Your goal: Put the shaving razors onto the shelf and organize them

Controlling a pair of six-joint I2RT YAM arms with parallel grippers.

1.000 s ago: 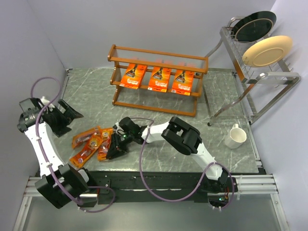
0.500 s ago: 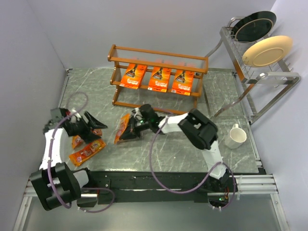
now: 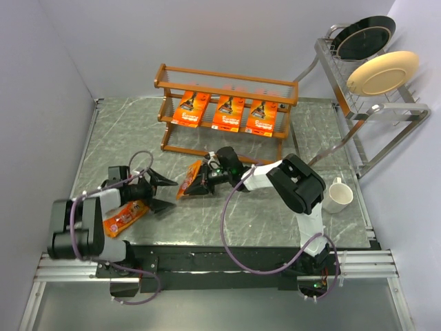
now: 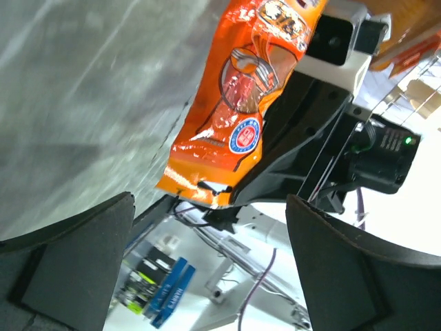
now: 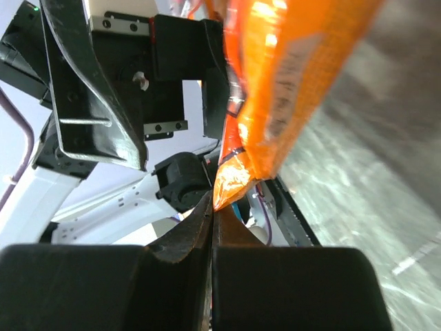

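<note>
The orange-brown shelf (image 3: 227, 110) stands at the back and carries three larger razor cards (image 3: 229, 112) side by side on its middle tier. My right gripper (image 3: 207, 181) is shut on the corner of a small orange blister pack (image 3: 192, 179) and holds it in front of the shelf. The right wrist view shows the jaws pressed together (image 5: 213, 207) on the pack's corner (image 5: 289, 83). My left gripper (image 3: 162, 193) is open and empty just left of that pack, which also shows in the left wrist view (image 4: 234, 103). Another small pack (image 3: 124, 215) lies on the table beside the left arm.
A silver plate rack (image 3: 365, 103) stands at the back right with a black plate (image 3: 365, 36) and a cream plate (image 3: 382, 72). A white mug (image 3: 337, 195) sits on the table at the right. The grey marble table (image 3: 275, 221) ends near the arm bases.
My right gripper lifted a small pack from the pile and carried it right, towards the shelf. My left arm swung in from the far left and now points at the held pack.
</note>
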